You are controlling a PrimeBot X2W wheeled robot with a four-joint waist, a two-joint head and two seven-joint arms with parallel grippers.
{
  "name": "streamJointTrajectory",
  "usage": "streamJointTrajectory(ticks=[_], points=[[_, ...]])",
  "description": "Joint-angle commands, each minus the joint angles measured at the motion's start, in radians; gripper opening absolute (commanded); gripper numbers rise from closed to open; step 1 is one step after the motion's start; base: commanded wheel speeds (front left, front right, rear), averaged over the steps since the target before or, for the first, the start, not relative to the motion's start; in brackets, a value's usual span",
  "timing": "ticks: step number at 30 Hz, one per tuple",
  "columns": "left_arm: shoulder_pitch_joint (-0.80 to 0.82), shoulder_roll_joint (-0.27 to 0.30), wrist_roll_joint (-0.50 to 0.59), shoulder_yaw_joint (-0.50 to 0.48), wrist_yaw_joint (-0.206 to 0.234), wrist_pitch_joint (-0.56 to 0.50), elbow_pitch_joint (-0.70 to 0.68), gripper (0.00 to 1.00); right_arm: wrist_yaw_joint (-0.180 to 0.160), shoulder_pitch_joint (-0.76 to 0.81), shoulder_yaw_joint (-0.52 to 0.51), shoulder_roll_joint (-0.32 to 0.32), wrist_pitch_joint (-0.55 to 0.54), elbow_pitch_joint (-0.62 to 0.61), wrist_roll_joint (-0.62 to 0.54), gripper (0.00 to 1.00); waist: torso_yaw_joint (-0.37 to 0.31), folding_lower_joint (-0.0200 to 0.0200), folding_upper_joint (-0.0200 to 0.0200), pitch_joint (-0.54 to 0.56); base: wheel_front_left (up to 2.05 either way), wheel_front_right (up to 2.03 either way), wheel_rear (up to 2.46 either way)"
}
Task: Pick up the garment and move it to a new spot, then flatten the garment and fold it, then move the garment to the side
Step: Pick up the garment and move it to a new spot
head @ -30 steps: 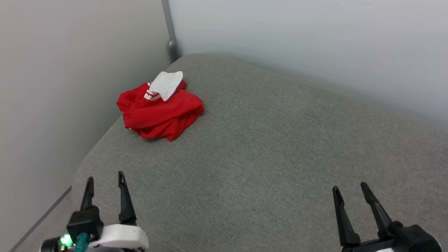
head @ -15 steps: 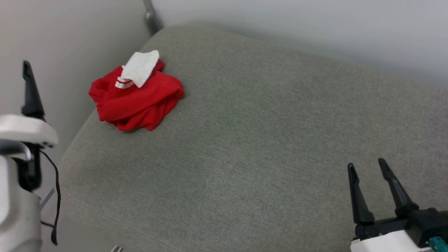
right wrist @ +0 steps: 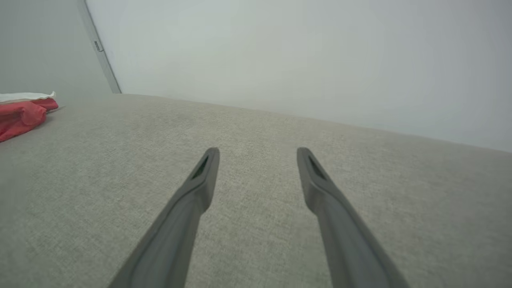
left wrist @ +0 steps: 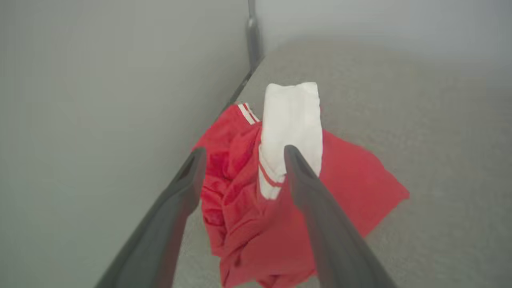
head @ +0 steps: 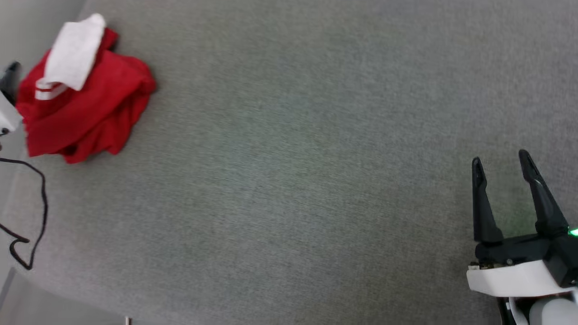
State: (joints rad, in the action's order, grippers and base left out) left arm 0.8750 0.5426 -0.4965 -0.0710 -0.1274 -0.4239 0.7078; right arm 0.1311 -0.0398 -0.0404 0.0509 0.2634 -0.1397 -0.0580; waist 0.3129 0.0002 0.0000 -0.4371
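left gripper (left wrist: 244, 150) at the far left, fingers spread; right gripper (head: 500, 158) at the near right, fingers spread and pointing away.

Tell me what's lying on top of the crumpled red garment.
A white sleeve lies across the garment, its striped seam showing. Whatever the bunched red folds cover, any print included, is hidden.

We see the garment (head: 86, 113) bright red, with a white sleeve (head: 72, 52) on top of it ending in a red-and-white striped band (head: 47, 90). Under the garment the cushion (head: 289, 180) is a grey-green fine weave. Our left hand (left wrist: 244, 150), over the garment, has dark grey fingers (left wrist: 320, 208); our right hand (head: 500, 158), well apart from it, is black with a white casing (head: 515, 280) and a green light (head: 573, 232). Near the garment a black cable (head: 43, 198) hangs from our left arm; the walls (right wrist: 280, 52) behind it are pale grey
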Motion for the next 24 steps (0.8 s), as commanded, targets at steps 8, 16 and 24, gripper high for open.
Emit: streamJointTrajectory(ticks=[8,16,24], points=[[-0.025,0.111,-0.219,0.181,-0.001,-0.339,-0.027,1.0,-0.001,-0.059,0.005,-0.001,0.002,-0.049,-0.026,1.0,-0.072,-0.0002,0.0,-0.133,0.0,0.0,0.0],[-0.065,0.14,-0.28,0.297,-0.001,-0.436,-0.021,1.0,-0.001,-0.069,0.0,0.005,0.002,-0.071,-0.031,1.0,-0.084,-0.0002,0.0,-0.167,0.0,0.0,0.0],[-0.04,0.186,-0.316,0.363,0.0,-0.376,-0.03,0.0,-0.001,-0.035,0.01,0.004,0.002,-0.035,-0.028,1.0,-0.074,-0.0002,0.0,-0.092,0.0,0.0,0.0]])
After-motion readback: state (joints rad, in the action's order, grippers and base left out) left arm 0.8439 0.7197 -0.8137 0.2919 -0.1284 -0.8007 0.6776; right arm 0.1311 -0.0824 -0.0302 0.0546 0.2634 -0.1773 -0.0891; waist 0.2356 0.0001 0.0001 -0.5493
